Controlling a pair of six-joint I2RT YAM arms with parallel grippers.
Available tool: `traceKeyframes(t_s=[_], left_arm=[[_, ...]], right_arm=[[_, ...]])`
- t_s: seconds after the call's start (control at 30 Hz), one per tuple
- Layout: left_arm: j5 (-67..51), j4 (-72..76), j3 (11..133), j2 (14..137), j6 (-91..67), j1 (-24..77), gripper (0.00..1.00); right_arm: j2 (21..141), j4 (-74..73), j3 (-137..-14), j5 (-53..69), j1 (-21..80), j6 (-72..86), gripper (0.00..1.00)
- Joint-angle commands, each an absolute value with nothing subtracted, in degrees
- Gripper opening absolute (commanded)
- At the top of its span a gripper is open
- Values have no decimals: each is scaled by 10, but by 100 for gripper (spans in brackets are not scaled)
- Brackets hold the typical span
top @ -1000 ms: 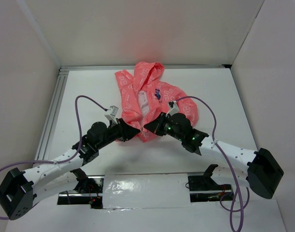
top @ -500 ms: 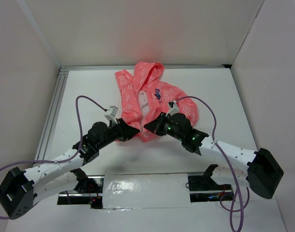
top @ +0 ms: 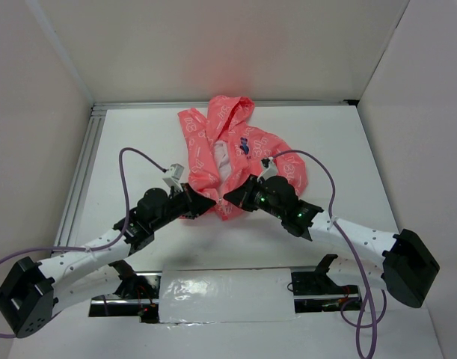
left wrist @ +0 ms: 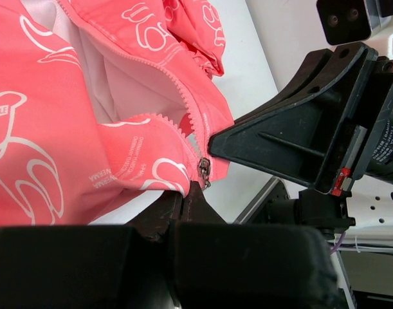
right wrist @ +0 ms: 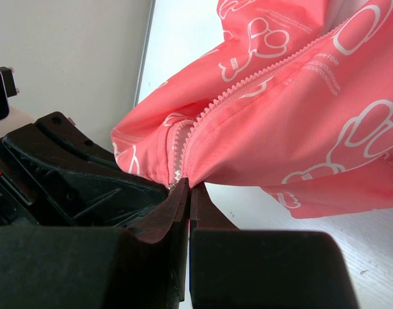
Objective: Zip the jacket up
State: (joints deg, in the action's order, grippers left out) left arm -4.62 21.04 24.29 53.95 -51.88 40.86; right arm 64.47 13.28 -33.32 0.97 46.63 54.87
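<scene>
The coral-pink jacket (top: 228, 149) with a white print lies open on the table, hood at the back, dark blue emblem (top: 244, 144) on its chest. My left gripper (top: 208, 205) is shut on the bottom hem of one front edge, right below the metal zipper slider (left wrist: 203, 171). My right gripper (top: 229, 197) is shut on the bottom of the other front edge (right wrist: 202, 164), by the end of its zipper teeth (right wrist: 183, 154). The two grippers sit tip to tip at the jacket's near hem. The zipper stands open above them in the left wrist view (left wrist: 177, 96).
The right gripper's black body (left wrist: 299, 129) fills the right of the left wrist view; the left gripper's body (right wrist: 61, 174) fills the lower left of the right wrist view. Purple cables (top: 138, 157) loop over both arms. An aluminium rail (top: 86, 164) runs along the table's left side.
The left gripper has closed on the hem. The right gripper and the jacket look unchanged.
</scene>
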Motion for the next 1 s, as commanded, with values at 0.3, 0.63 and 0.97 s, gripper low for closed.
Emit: traceKeyframes(t_s=[0.3,0.63,0.97], left_arm=[[-80,232,260,548,-504,411,0],[-110,238,260,554,-492,411,0],[-132,233,260,586,-475,411,0]], right_arm=[[624,164,-359,-1,457,553,0],[642,150,-365,17,427,564,0],[642,145,-370,29,410,577,0]])
